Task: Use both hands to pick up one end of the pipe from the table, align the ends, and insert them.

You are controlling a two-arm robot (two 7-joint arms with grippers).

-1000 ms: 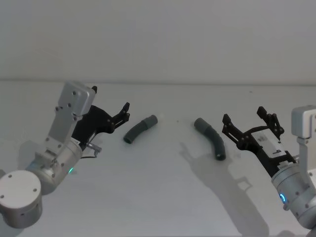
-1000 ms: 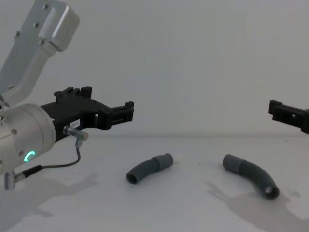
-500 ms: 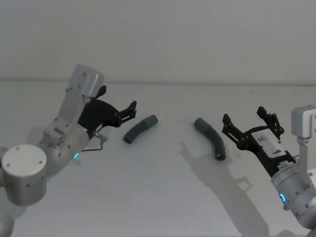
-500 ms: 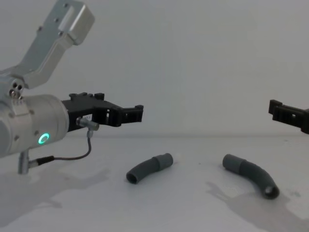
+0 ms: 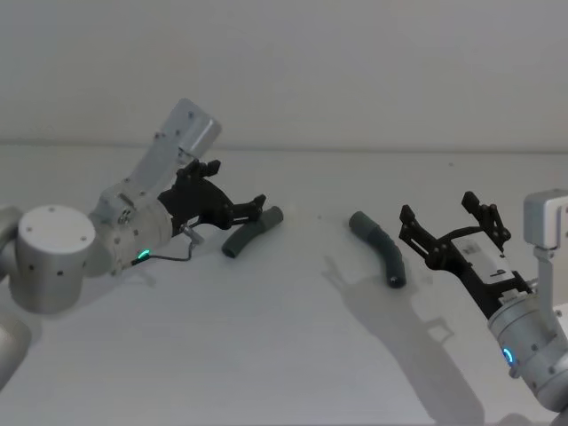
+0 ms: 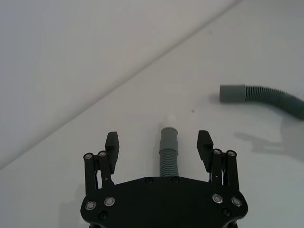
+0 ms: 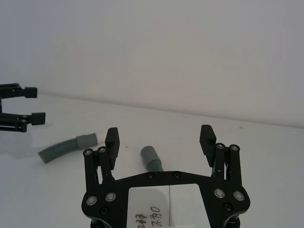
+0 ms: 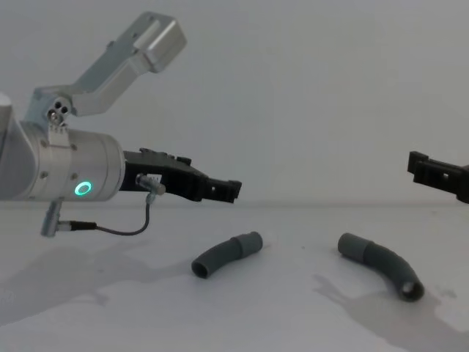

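Two dark grey curved pieces of the pipe lie apart on the table. The shorter piece lies left of centre, its collar end towards the middle. My left gripper hovers open just above it; in the left wrist view the piece shows between and below the fingers of the gripper. The longer piece lies to the right. My right gripper is open, raised to the right of that piece, not touching it.
A plain pale wall stands along the table's far edge. In the right wrist view the shorter piece and the left gripper show farther off. In the left wrist view the longer piece lies off to one side.
My left arm has swung forward and to the right, bringing its open gripper over the shorter piece. The right arm and both pipe pieces have not moved.
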